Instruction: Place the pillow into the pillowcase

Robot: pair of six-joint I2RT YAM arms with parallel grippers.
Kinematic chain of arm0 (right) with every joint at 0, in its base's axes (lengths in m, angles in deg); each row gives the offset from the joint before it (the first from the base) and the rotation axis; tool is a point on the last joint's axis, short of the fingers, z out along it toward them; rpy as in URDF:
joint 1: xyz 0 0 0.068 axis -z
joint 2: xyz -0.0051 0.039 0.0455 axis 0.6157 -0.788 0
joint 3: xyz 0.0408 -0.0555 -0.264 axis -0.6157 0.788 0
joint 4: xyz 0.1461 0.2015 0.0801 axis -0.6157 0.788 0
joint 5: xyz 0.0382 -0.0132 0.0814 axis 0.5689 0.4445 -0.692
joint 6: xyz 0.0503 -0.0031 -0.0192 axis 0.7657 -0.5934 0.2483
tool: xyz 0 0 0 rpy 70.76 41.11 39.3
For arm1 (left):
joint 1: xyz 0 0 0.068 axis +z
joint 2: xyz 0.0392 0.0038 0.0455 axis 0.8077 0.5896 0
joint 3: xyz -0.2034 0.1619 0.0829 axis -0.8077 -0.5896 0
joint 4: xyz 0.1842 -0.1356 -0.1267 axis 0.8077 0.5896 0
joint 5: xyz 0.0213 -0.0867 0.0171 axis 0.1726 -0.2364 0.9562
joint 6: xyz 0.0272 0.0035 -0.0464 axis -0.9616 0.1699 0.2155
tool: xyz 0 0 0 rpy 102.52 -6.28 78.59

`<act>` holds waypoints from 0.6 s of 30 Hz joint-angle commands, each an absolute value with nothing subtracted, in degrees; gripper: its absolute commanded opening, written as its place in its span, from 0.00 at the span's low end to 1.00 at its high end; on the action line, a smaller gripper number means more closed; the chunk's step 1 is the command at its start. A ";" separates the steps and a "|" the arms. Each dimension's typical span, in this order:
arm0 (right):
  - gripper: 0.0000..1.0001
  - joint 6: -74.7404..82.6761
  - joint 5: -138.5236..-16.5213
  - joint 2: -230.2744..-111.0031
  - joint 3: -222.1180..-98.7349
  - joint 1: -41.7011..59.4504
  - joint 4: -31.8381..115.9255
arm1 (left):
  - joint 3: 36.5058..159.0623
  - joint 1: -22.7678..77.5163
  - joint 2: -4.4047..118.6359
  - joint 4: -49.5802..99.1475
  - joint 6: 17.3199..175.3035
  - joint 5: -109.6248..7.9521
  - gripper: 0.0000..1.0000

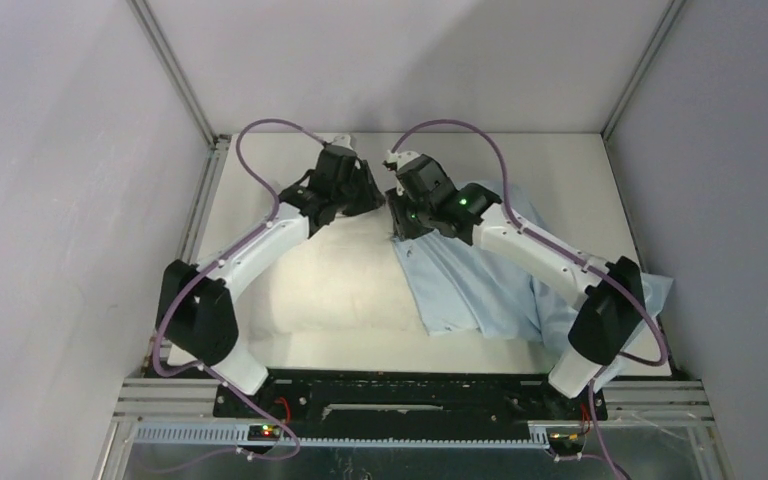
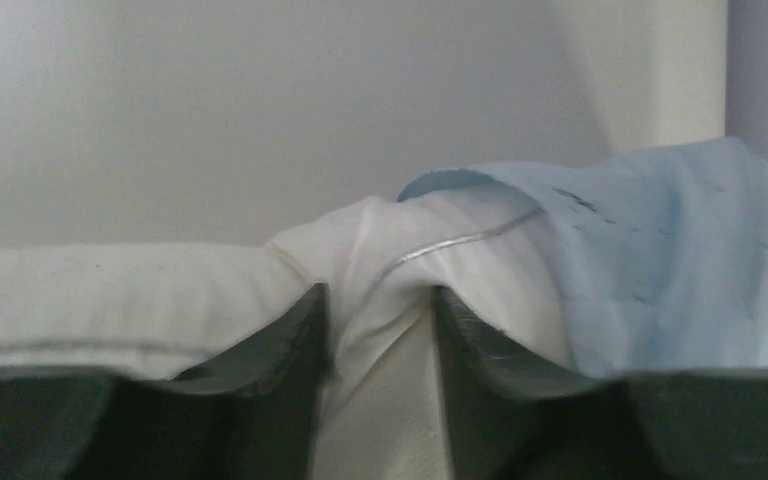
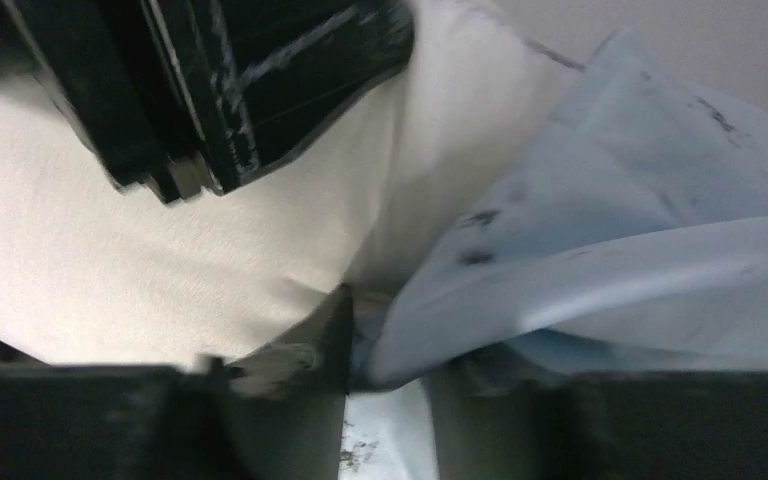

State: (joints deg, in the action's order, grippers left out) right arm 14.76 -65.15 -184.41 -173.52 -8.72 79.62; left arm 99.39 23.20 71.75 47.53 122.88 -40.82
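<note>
Pillow (image 2: 380,270) corner between opening left fingers (image 2: 285,340), pillowcase (image 2: 660,270) alongside

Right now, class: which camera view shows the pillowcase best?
Top external: the pillowcase shows nearly whole, spread right of the pillow. Left wrist catches one raised corner; right wrist, only blurred close folds.

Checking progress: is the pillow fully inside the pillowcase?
No, most of the pillow lies bare on the table, left of the pillowcase.
</note>
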 commanded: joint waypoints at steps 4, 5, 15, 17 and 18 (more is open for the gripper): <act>0.65 21.41 -59.88 -175.01 -174.15 -14.23 80.92 | 109.66 25.28 62.72 51.70 116.90 -39.43 0.90; 0.69 22.65 -58.16 -172.85 -171.80 -15.33 80.91 | 109.72 25.25 61.16 53.86 116.10 -38.31 0.92; 0.71 34.05 -44.50 -156.99 -153.29 -28.98 89.25 | 86.31 25.35 35.77 66.34 113.48 -21.64 0.99; 0.71 35.76 -41.48 -156.34 -151.79 -32.19 90.60 | 81.72 25.51 31.30 69.17 114.47 -18.35 1.00; 0.71 36.42 -39.94 -156.59 -151.21 -33.27 91.03 | 79.50 25.79 29.33 70.35 115.01 -16.89 1.00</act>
State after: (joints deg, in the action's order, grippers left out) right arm 30.52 -47.77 -156.63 -153.83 -28.96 87.12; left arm 87.42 25.06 33.94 62.33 115.50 -25.67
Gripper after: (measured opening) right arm 0.709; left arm 0.995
